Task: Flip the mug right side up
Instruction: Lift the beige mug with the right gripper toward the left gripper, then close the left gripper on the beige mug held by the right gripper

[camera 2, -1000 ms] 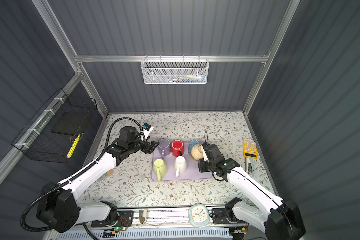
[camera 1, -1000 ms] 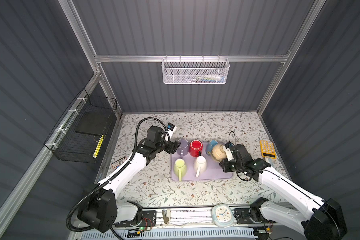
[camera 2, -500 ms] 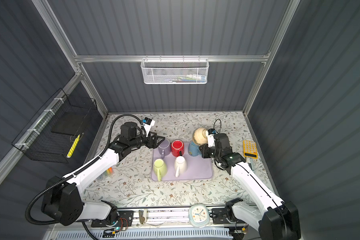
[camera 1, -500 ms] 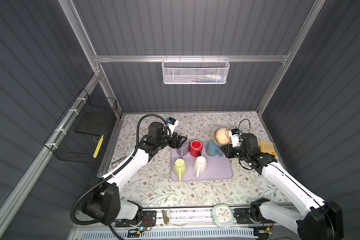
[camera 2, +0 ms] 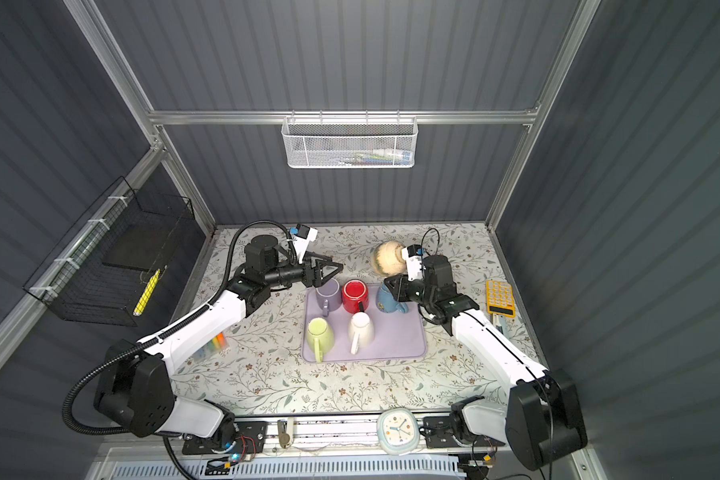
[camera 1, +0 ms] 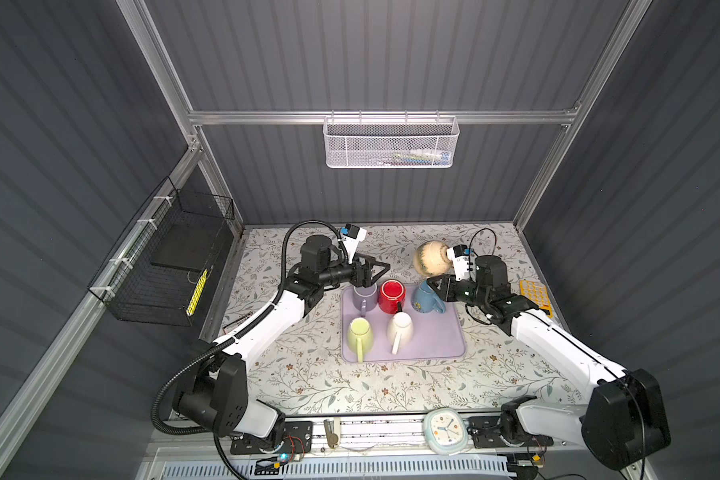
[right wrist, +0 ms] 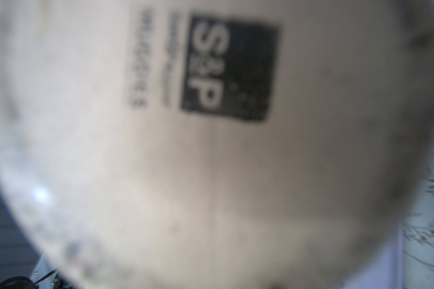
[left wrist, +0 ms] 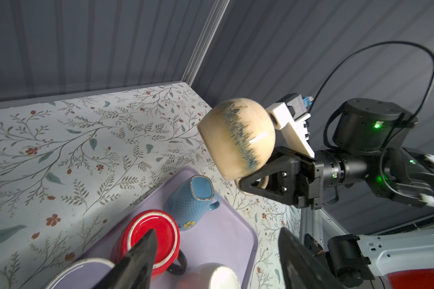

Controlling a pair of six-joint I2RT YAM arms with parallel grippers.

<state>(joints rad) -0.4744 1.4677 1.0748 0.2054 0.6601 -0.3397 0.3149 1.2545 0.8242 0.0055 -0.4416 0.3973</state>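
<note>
A beige mug with blue speckles hangs in the air behind the lilac tray, lying on its side. My right gripper is shut on its handle. In the left wrist view the mug has its mouth turned down and away from the right arm. Its stamped base fills the right wrist view and hides the jaws there. My left gripper is open and empty above the purple mug and the red mug, facing the beige mug.
On the tray are an upside-down red mug, a tilted blue mug, a green mug and a white mug. A yellow calculator lies at the right, a clock at the front rail. Wire baskets hang on the back and left walls.
My right gripper has lifted the beige mug off the tray, up and toward the back. My left gripper has risen and swung right over the purple mug.
</note>
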